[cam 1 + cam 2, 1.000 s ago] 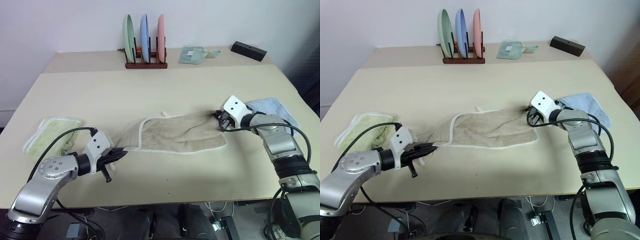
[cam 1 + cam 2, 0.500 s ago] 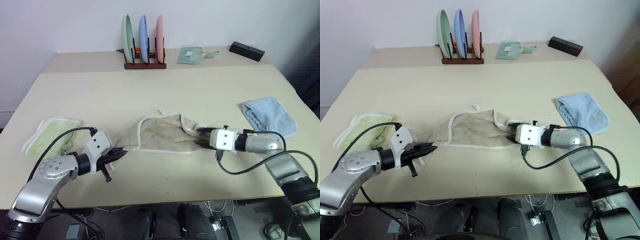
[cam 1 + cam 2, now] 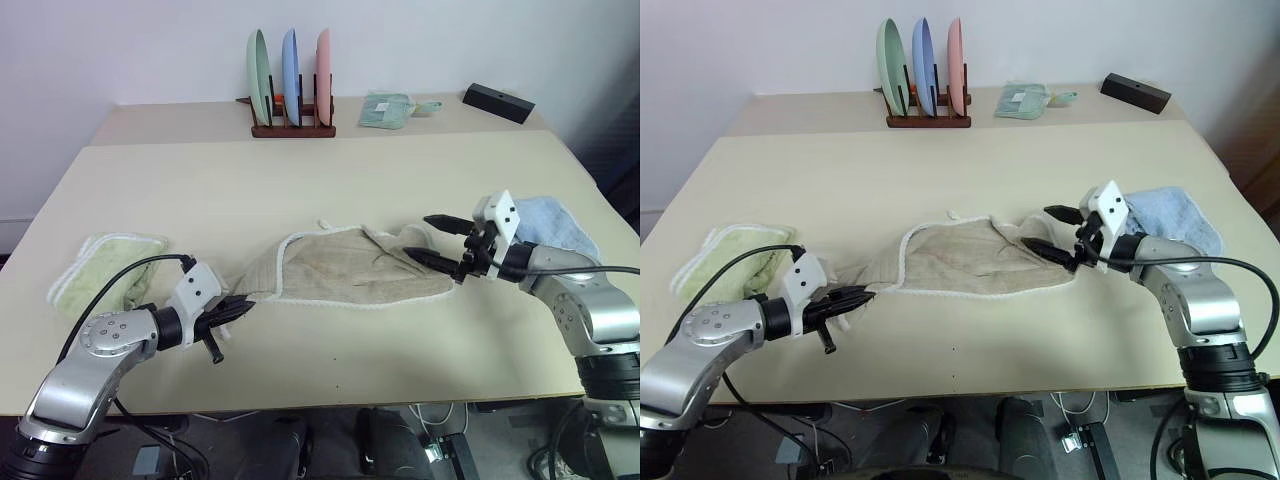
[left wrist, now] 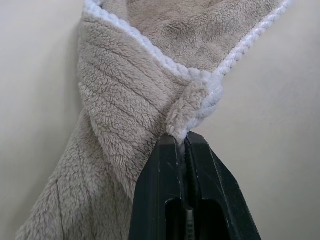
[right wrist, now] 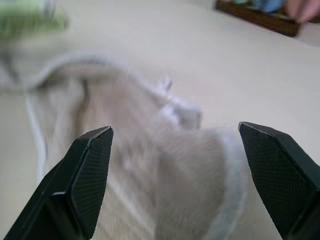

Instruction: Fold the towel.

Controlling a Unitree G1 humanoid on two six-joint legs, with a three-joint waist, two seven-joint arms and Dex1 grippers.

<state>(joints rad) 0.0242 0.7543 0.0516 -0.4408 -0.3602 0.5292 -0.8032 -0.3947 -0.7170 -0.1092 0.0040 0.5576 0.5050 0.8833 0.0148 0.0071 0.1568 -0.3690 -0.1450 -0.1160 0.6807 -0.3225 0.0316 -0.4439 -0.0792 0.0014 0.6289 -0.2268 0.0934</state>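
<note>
Now the left gripper (image 3: 238,308) pinches the beige towel (image 3: 350,270) mid-table at its eight-o'clock corner; right gripper (image 3: 441,241) gapes empty over the loose folded-in flap, which could slump.

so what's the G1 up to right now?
Folding the beige towel on the table. The left gripper is shut on the towel's left corner at the white edging. The right gripper is open above the towel's bunched right end, holding nothing. The towel lies rumpled, not yet folded.
</note>
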